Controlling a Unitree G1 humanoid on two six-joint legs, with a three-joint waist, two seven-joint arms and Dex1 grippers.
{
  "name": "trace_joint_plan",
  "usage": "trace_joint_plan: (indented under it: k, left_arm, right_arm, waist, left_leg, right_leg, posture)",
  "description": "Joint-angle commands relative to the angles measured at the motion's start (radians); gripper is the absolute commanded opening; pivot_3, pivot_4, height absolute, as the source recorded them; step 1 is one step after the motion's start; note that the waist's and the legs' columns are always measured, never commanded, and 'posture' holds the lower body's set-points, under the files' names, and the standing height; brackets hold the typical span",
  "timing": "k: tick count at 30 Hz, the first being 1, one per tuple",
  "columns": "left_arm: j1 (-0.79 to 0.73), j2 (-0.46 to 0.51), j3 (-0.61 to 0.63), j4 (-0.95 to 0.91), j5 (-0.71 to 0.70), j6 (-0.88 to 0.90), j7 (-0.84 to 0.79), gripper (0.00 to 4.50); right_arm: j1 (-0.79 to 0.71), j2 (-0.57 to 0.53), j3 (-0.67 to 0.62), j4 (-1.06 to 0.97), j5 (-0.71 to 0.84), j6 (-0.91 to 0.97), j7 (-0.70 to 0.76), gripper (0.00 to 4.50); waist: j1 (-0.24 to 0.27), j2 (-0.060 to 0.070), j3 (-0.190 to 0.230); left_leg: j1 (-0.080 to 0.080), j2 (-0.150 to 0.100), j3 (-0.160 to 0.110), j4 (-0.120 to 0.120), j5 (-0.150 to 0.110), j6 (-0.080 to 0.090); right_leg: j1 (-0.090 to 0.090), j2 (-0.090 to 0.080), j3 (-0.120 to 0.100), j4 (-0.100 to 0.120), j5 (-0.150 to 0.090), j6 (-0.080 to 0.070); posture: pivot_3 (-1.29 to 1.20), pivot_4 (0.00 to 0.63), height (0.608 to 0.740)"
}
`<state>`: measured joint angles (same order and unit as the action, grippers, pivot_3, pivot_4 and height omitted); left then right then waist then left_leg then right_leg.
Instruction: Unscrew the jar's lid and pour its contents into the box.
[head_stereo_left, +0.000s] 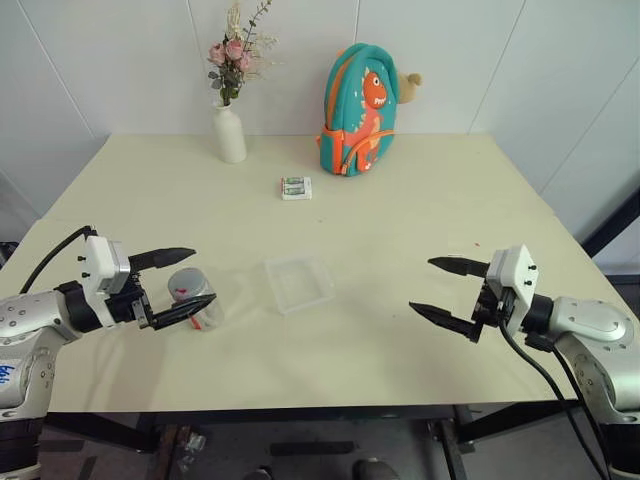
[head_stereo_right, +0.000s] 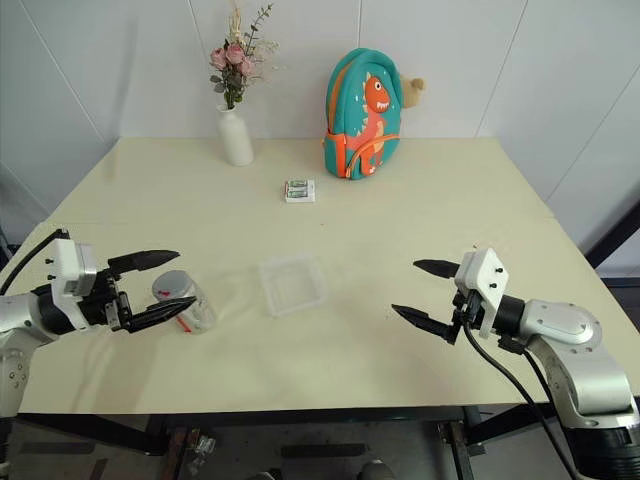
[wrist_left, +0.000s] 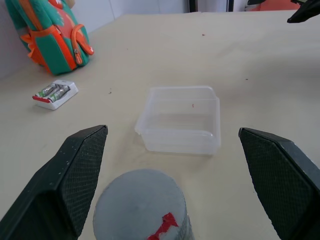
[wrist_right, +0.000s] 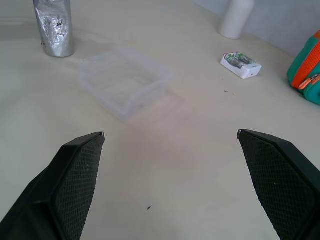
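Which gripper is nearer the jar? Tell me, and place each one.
Left. The left gripper is open, its fingers on either side of the jar without touching it. The right gripper is open too, far across the table, beyond the box.

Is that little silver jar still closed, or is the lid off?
Closed: the grey lid with its red mark sits on top of the upright jar.

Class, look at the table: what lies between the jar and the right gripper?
The box sits between the jar and the right gripper, with bare table either side, as the left eye view shows.
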<state>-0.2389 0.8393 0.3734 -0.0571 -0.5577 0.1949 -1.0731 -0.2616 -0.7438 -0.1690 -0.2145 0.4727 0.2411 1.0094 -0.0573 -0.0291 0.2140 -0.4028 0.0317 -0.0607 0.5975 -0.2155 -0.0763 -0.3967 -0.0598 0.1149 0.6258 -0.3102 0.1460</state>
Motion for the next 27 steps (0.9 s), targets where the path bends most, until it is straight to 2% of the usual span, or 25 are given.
trace_joint_plan:
  k: [1,6,9,12,14,17,20,22,24,27]
  left_arm:
    - [-0.016,0.005,0.014,-0.014,-0.002,-0.018,0.003,4.48]
    - [0.025,-0.031,0.03,-0.022,0.029,-0.053,0.061,4.48]
    - [0.122,-0.08,0.094,-0.126,0.012,-0.044,0.145,4.48]
    - [0.249,-0.154,0.177,-0.244,-0.004,-0.039,0.244,4.48]
    - [0.338,-0.237,0.233,-0.352,-0.054,-0.019,0.329,4.48]
    - [0.451,-0.308,0.263,-0.462,-0.079,-0.011,0.381,4.48]
    - [0.523,-0.382,0.259,-0.501,-0.063,-0.031,0.44,4.48]
    - [0.553,-0.422,0.223,-0.479,-0.006,-0.071,0.454,4.48]
    - [0.527,-0.467,0.153,-0.416,0.098,-0.127,0.506,4.48]
    - [0.481,-0.497,0.114,-0.364,0.147,-0.147,0.56,4.48]
  right_arm:
    - [-0.02,-0.043,-0.013,-0.019,0.057,0.028,0.073,4.5]
    - [-0.073,-0.018,0.017,0.018,0.055,0.025,0.085,4.5]
    - [-0.137,0.021,0.059,0.019,0.057,0.006,0.1,4.5]
    - [-0.208,0.066,0.11,0.051,0.057,0.002,0.131,4.5]
    - [-0.259,0.103,0.139,0.081,0.062,-0.001,0.154,4.5]
    - [-0.301,0.144,0.164,0.096,0.064,-0.007,0.177,4.5]
    - [-0.339,0.18,0.185,0.107,0.066,-0.002,0.189,4.5]
    - [-0.362,0.199,0.2,0.11,0.066,-0.001,0.194,4.5]
    - [-0.384,0.215,0.204,0.117,0.068,0.001,0.193,4.5]
    - [-0.393,0.225,0.201,0.086,0.079,0.029,0.174,4.5]
  waist:
    - [0.0,0.0,0.0]
    - [-0.001,0.0,0.0]
    - [-0.006,0.0,0.0]
    - [-0.009,0.0,0.0]
    - [-0.008,0.0,0.0]
    - [0.0,0.0,0.0]
    - [0.008,0.0,0.0]
    - [0.005,0.0,0.0]
    - [0.003,0.0,0.0]
    - [0.003,-0.001,-0.001]
  left_leg:
    - [0.0,0.0,0.0,0.0,0.0,0.0]
    - [0.0,0.0,0.0,0.001,0.0,0.0]
    - [0.0,0.001,0.0,0.001,0.0,0.0]
    - [0.0,0.001,0.0,0.0,0.0,0.0]
    - [0.0,0.001,0.0,0.0,0.0,0.0]
    - [0.0,0.001,0.0,0.001,-0.001,0.0]
    - [0.0,0.0,-0.002,0.003,0.0,0.0]
    - [0.0,0.0,-0.001,0.006,-0.001,0.0]
    - [0.0,0.0,-0.001,0.008,0.0,0.0]
    - [-0.001,0.0,0.0,0.013,0.0,0.0]
  right_leg:
    - [0.0,0.0,0.0,0.0,0.0,0.0]
    - [0.0,0.0,0.001,0.0,0.0,0.0]
    - [0.0,0.0,0.0,0.001,0.0,0.0]
    - [0.0,0.0,0.0,0.001,0.0,0.001]
    - [0.0,0.0,0.0,0.001,0.0,0.001]
    - [0.0,0.0,0.0,0.001,0.0,0.001]
    - [0.001,0.0,-0.001,0.001,0.0,0.0]
    - [0.003,0.0,-0.001,-0.001,-0.004,-0.008]
    - [0.005,0.0,0.0,-0.004,-0.005,-0.014]
    - [0.006,0.0,0.001,-0.004,-0.004,-0.014]
  posture:
    - [0.0,0.15,0.74]
    - [0.0,0.15,0.74]
    - [0.0,0.15,0.74]
    - [0.0,0.15,0.74]
    - [0.0,0.15,0.74]
    - [0.0,0.15,0.74]
    - [0.0,0.15,0.74]
    - [0.0,0.15,0.74]
    - [0.0,0.15,0.74]
    - [0.0,0.15,0.74]
